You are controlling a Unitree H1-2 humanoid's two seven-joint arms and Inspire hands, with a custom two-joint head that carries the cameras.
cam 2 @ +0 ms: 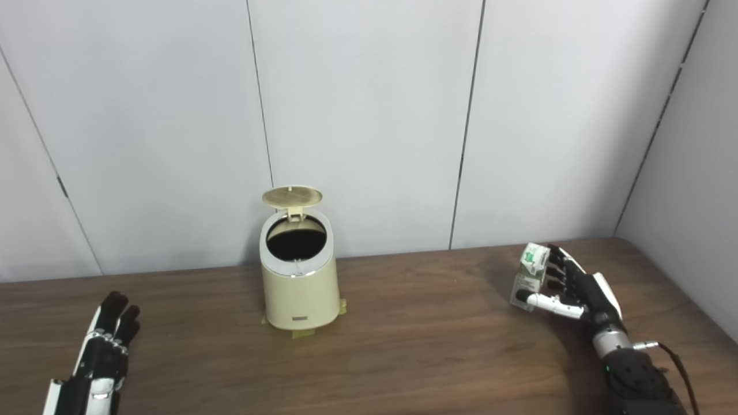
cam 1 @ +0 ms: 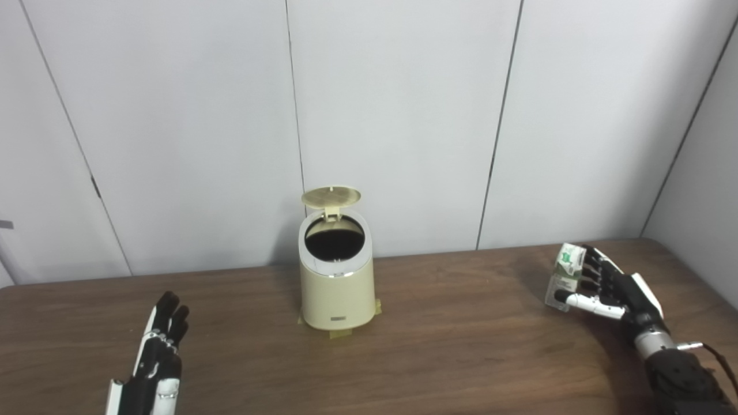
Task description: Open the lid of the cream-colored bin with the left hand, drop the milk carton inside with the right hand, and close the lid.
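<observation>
The cream-colored bin stands at the middle of the brown table, taped down at its base. Its round lid is tipped up at the back, and the dark opening shows. At the far right, my right hand is shut on the small white and green milk carton, which is upright at table level, with the thumb across its lower front. My left hand is held above the table at the front left, well away from the bin, fingers stretched out and holding nothing.
The brown wooden table stretches across the view, with grey wall panels close behind the bin. A side wall closes in at the far right. A cable trails from the right wrist.
</observation>
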